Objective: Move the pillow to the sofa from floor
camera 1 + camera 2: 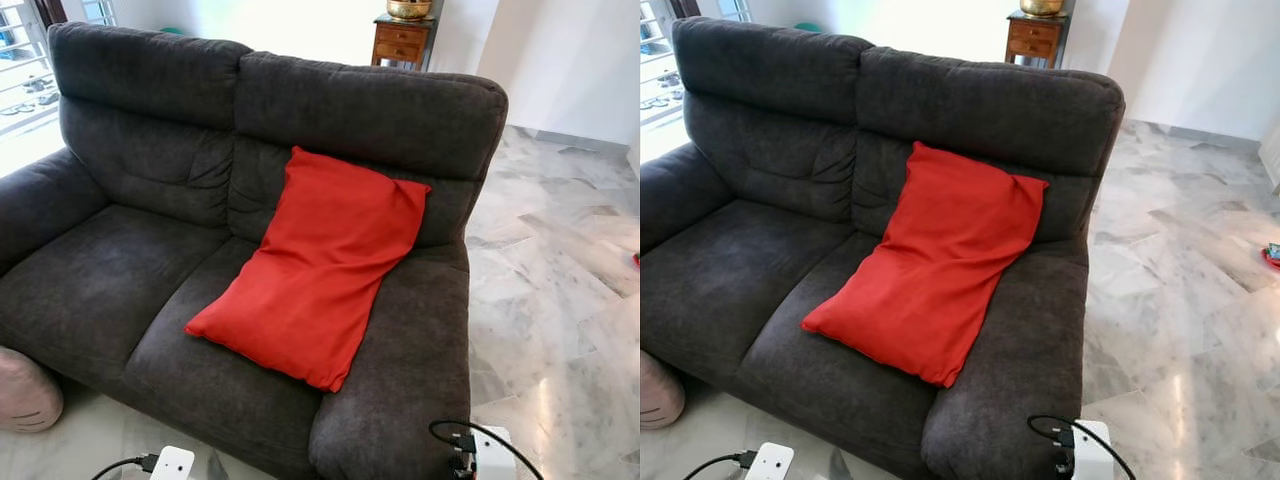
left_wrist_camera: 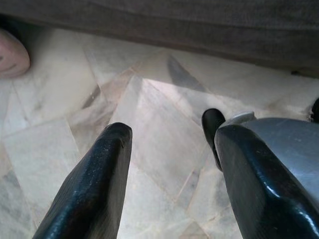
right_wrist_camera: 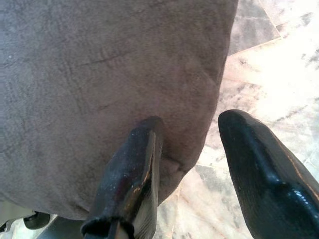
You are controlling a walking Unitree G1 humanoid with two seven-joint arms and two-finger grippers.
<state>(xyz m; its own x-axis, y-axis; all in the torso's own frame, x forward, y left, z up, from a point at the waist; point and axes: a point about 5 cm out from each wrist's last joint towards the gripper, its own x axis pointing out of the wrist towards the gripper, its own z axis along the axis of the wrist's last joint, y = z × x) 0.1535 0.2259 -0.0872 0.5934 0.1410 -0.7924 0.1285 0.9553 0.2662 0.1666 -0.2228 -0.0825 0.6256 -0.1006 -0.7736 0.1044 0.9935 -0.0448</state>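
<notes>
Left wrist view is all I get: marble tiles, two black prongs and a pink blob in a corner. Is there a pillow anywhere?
Observer: Yes, a red pillow lies on the dark grey sofa, its top leaning against the backrest, on the robot's right-hand seat.
Operator: And the pink blob?
Observer: It is a round pink cushion on the floor, by the sofa's front corner on the robot's left.
Operator: Is the other arm holding something?
Observer: No. The right gripper hangs with its jaws open and empty, beside the sofa's armrest.
Operator: Anything behind the sofa?
Observer: A small wooden side table with a brass bowl on top.
</notes>
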